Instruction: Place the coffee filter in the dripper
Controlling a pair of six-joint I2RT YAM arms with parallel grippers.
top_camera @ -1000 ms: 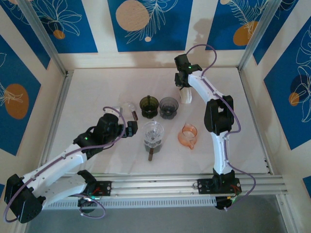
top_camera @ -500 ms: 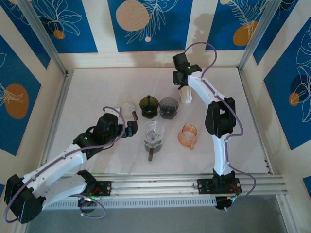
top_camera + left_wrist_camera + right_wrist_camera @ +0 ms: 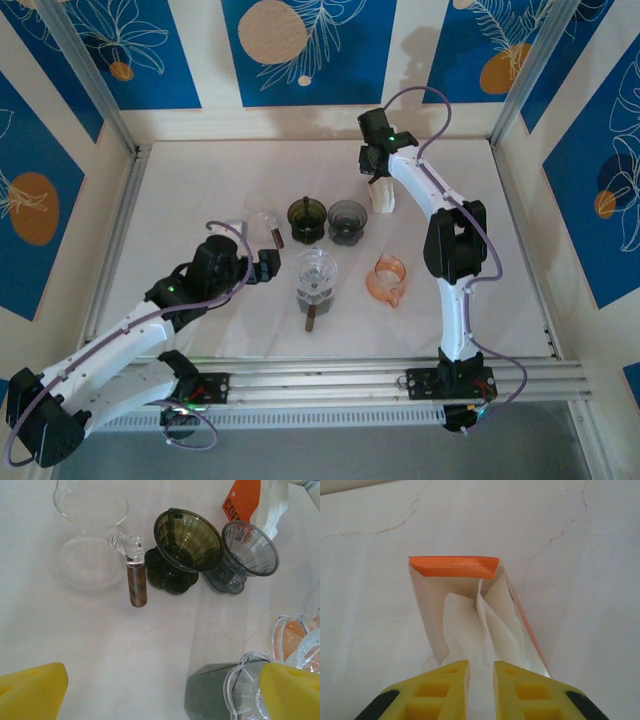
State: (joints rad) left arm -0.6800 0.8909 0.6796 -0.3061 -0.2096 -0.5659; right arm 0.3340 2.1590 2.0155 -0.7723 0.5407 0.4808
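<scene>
A white coffee filter (image 3: 462, 625) sticks out of an open white pouch with an orange top flap (image 3: 452, 566) at the back of the table. My right gripper (image 3: 481, 680) is part open around the filter's near edge, which runs between the yellow fingers. From above, the right gripper (image 3: 377, 178) hangs over the pouch (image 3: 384, 198). A clear dripper (image 3: 315, 270) sits on a dark stand (image 3: 212, 692) mid-table. My left gripper (image 3: 262, 266) stands open just left of it with bare table between its fingers (image 3: 30, 692).
An olive dripper (image 3: 187, 535) and a grey dripper (image 3: 249, 547) stand side by side behind the clear one. A glass jug with a wooden handle (image 3: 136, 582) lies to their left. An orange dripper (image 3: 388, 278) sits to the right.
The right gripper has narrowed slightly around the filter and shifted a little over the pouch. The left arm has barely moved.
</scene>
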